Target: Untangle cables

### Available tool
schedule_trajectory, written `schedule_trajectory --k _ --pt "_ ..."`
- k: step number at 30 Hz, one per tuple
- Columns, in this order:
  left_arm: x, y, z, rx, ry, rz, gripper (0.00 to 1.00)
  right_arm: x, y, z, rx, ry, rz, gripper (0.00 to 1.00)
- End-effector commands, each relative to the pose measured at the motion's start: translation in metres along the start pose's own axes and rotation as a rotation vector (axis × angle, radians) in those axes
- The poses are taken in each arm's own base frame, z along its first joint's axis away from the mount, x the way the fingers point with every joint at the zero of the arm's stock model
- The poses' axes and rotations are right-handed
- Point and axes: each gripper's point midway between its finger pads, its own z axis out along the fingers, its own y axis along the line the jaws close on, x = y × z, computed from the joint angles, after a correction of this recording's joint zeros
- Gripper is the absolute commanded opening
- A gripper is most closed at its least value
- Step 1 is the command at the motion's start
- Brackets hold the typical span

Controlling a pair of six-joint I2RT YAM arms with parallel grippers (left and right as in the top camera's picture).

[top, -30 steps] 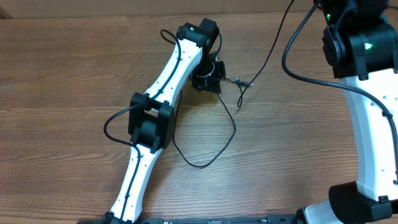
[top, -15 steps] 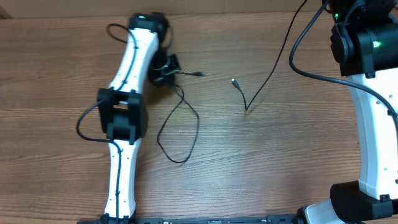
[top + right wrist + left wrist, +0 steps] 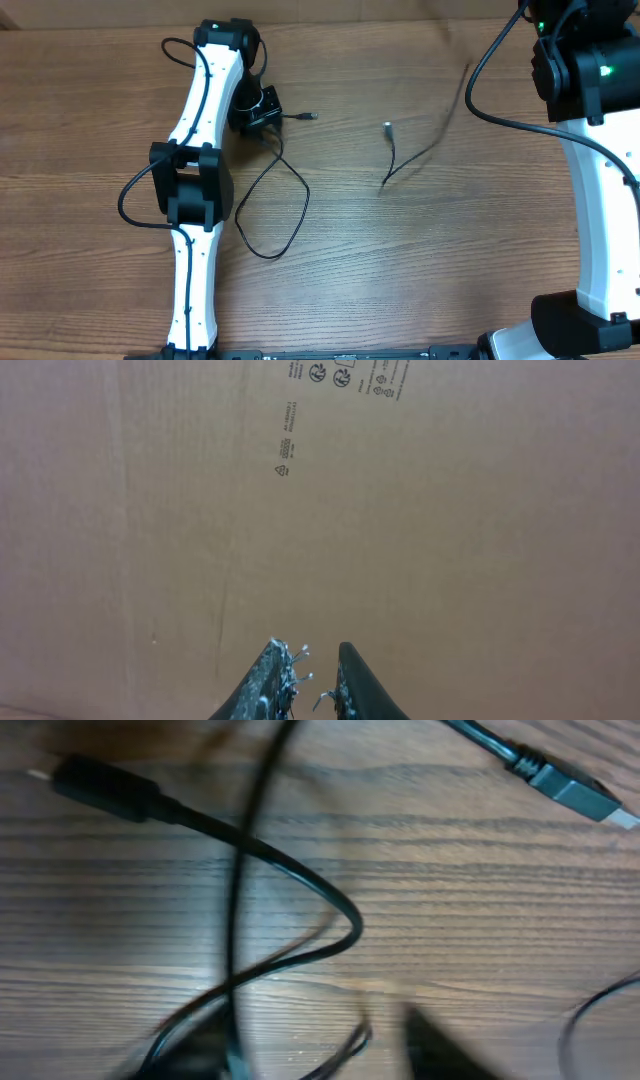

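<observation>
1. Left wrist: the left gripper [image 3: 310, 1050] has blurred fingers that look parted and grip nothing clear. A looped cable [image 3: 352, 925] lies on the table [image 3: 450, 260].
2. The right gripper [image 3: 307, 680] is barely parted and empty, facing cardboard [image 3: 300, 480].
3. A second cable [image 3: 392, 155] lies well apart, so separation looks done.

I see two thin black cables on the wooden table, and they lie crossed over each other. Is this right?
Not quite. Both lie on the wooden table, but apart, not crossed: the looped cable is beside the left arm, the other cable is nearer the middle, and there is bare wood between them. The overhead view shows it.
</observation>
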Motion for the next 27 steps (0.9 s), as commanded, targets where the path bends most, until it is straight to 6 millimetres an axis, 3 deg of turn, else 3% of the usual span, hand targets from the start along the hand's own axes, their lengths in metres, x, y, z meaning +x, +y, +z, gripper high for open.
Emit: schedule_trajectory --k 1,6,11,12,14,15,16,22,27 --pt "0.001 -0.009 -0.013 0.025 -0.031 0.028 1.0 -0.007 -0.005 -0.003 0.017 -0.014 0.004 0.15" --pt "0.003 -0.02 -0.023 0.079 -0.037 0.077 1.0 -0.005 -0.005 -0.002 0.016 -0.007 0.004 0.15" --pt "0.003 -0.032 -0.061 0.117 -0.125 0.113 1.0 -0.005 -0.01 -0.002 0.027 -0.009 0.005 0.16" --pt "0.001 -0.037 -0.072 0.135 -0.158 0.128 1.0 -0.003 -0.012 -0.001 0.031 -0.002 0.005 0.22" --pt "0.002 -0.044 -0.092 0.165 -0.214 0.151 1.0 0.007 -0.013 0.001 0.029 0.031 0.003 0.56" --pt "0.003 -0.051 -0.109 0.188 -0.266 0.171 1.0 0.026 -0.009 0.006 0.02 0.096 0.026 0.9" --pt "0.004 -0.054 -0.118 0.199 -0.291 0.181 1.0 0.036 -0.007 0.009 0.016 0.131 0.06 1.0" --pt "0.011 -0.065 -0.157 0.247 -0.402 0.226 1.0 0.125 0.008 0.013 0.053 0.446 0.385 1.0" --pt "0.012 -0.067 -0.165 0.259 -0.43 0.237 1.0 0.204 0.02 -0.017 0.263 0.764 0.814 1.0"
